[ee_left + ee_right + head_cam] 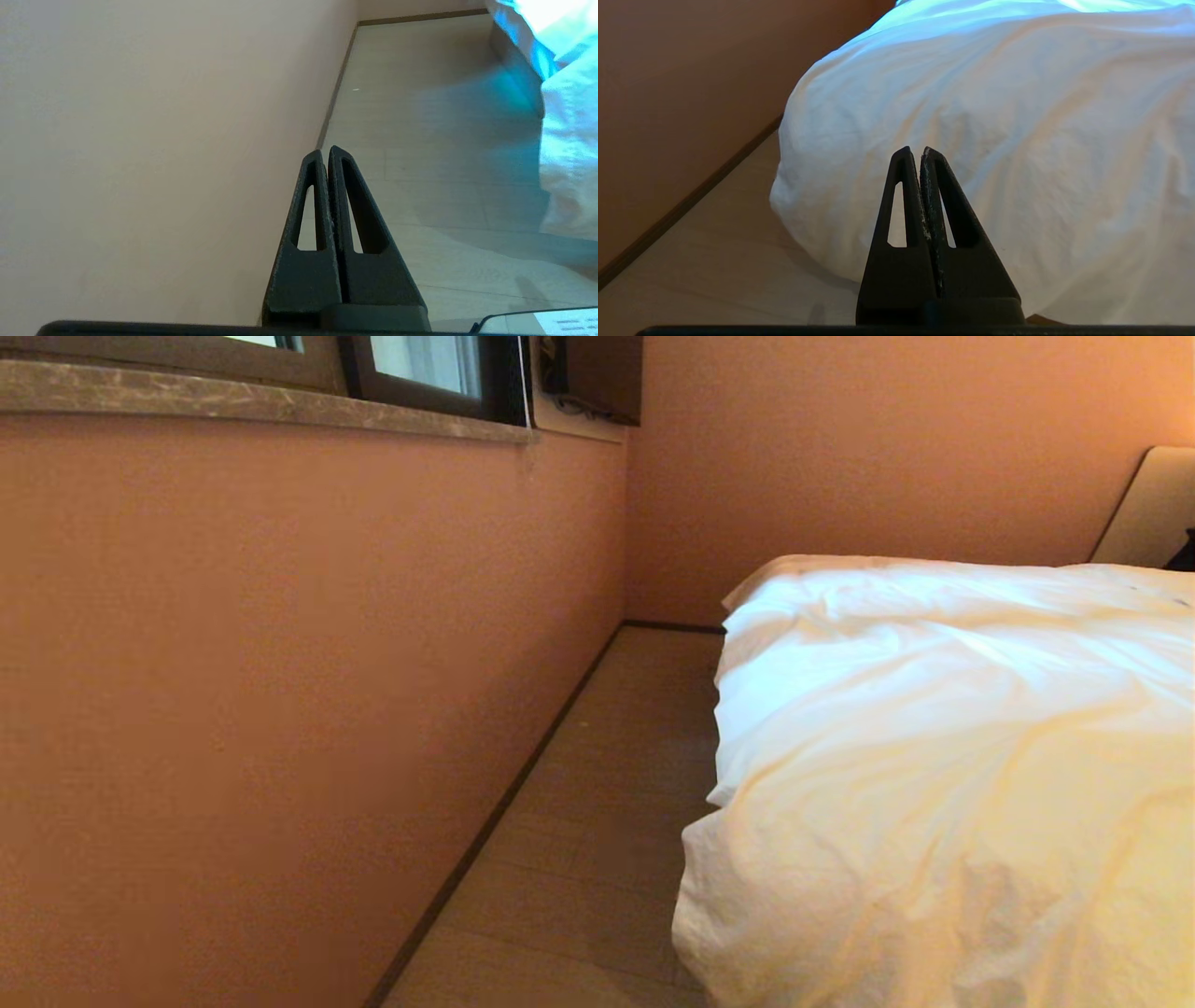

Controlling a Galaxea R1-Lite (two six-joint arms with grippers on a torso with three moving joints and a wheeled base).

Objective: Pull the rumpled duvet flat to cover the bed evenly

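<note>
Nowhere could any brand or readable writing be made out; a pale sheet at the edge of the left wrist view carried a few dark marks too small to read. The duvet (952, 747) lay rumpled over the bed (1153, 509), hanging down its side towards the floor (597, 821), with the beige headboard showing at the far right of the head view. A narrow strip of floor ran between the bed and the wall (308, 663), below a window ledge (261, 401). Neither arm showed in the head view. The left gripper (325, 150) had its fingers pressed together, holding nothing, and pointed along the foot of the wall, with the duvet well apart to one side. The right gripper (913, 149) was likewise closed and empty, aimed straight at the duvet's hanging bulge, near it but not touching.
</note>
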